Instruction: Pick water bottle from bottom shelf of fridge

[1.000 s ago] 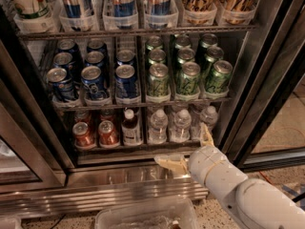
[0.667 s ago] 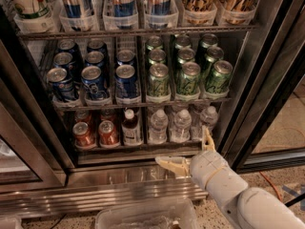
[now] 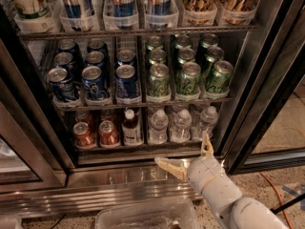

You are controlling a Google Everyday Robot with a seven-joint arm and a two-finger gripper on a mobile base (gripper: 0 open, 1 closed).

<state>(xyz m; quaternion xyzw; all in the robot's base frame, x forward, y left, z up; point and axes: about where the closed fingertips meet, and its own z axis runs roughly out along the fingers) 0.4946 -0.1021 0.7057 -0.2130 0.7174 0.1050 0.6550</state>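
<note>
Three clear water bottles with white caps stand in a row on the right half of the bottom shelf [image 3: 143, 152]: left bottle [image 3: 158, 126], middle bottle [image 3: 181, 125], right bottle [image 3: 206, 122]. My gripper [image 3: 187, 155] hangs just in front of and below them, outside the fridge [image 3: 248, 104], over the steel ledge. It is open with nothing in it. One tan finger [image 3: 167, 166] points left and the other [image 3: 207, 145] points up toward the right bottle. Neither finger touches a bottle.
A dark brown white-capped bottle [image 3: 130, 128] and red cans [image 3: 108, 132] fill the shelf's left half. Blue cans [image 3: 93, 78] and green cans [image 3: 188, 75] sit on the rack above. A black-edged door frame [image 3: 267, 109] stands at right. A clear plastic bin [image 3: 143, 216] lies on the floor below.
The gripper has barely moved. It stays open in front of the bottom shelf, and the white forearm has shifted slightly.
</note>
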